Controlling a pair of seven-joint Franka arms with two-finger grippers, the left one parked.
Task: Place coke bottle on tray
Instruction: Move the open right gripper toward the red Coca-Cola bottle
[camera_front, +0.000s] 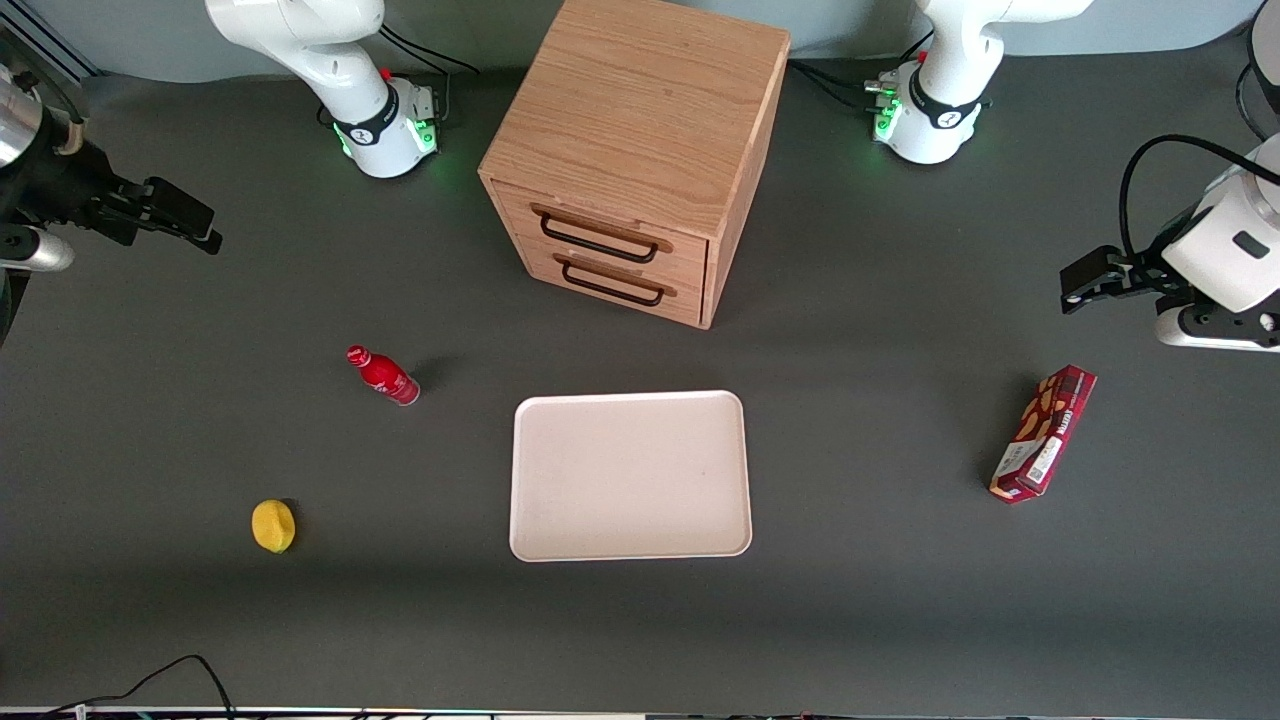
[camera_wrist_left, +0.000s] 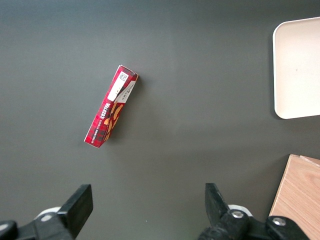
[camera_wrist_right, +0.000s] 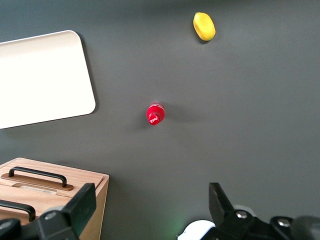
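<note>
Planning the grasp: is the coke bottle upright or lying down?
Upright: the coke bottle stands on the table beside the tray, its cap facing the wrist camera. The open pincer hovers far off.

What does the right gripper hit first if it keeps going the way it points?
Probably bare table. The right gripper, fingers open, points down from well above; the coke bottle stands well off to one side, so it is not in the way. Depth is unclear.

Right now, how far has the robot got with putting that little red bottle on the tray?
Nothing looks done yet. The coke bottle stands upright on the dark table, apart from the tray, which holds nothing. The gripper hangs open above the table at the working arm's end, well away from the bottle and gripping nothing. Everything is left: reach the bottle, grasp it, carry it over and set it on the tray.
</note>
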